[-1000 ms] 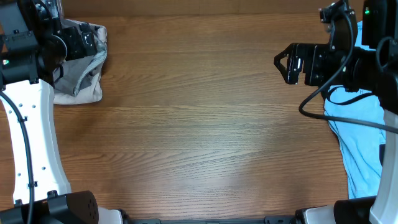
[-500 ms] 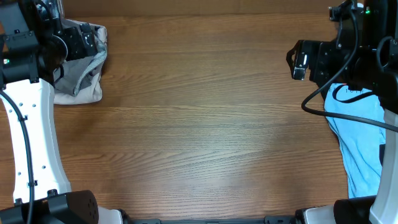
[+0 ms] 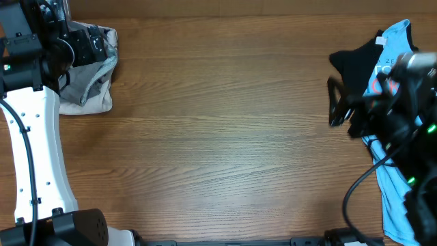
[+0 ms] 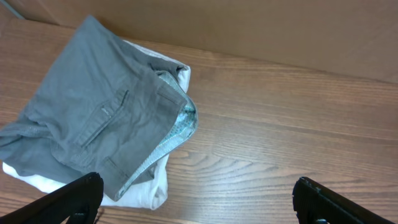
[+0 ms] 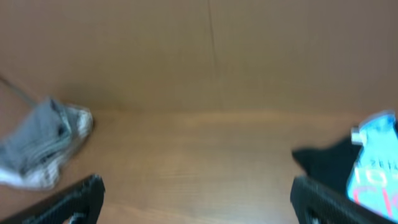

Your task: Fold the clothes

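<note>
The dark grey shorts [image 3: 83,76] lie folded on the beige shorts [image 3: 95,104] at the table's far left. In the left wrist view the grey shorts [image 4: 93,118] show a waistband with pale lining, and the beige shorts [image 4: 163,190] stick out beneath. My left gripper [image 4: 199,205] is open and empty, hovering just right of the pile. My right gripper [image 5: 202,202] is open and empty; its arm [image 3: 386,102] is motion-blurred at the right. A black garment [image 3: 355,63] lies under the light blue lettered T-shirt [image 3: 395,171], and both show in the right wrist view [image 5: 326,163] [image 5: 376,168].
A brown cardboard wall [image 5: 211,56] stands along the table's far edge. The wooden tabletop [image 3: 225,137] stretches between the two clothing piles. The white left arm base [image 3: 34,164] stands at the front left.
My right arm has swung from the far right toward the front, uncovering the black garment and the top of the T-shirt. The left arm and the shorts pile have not moved.
</note>
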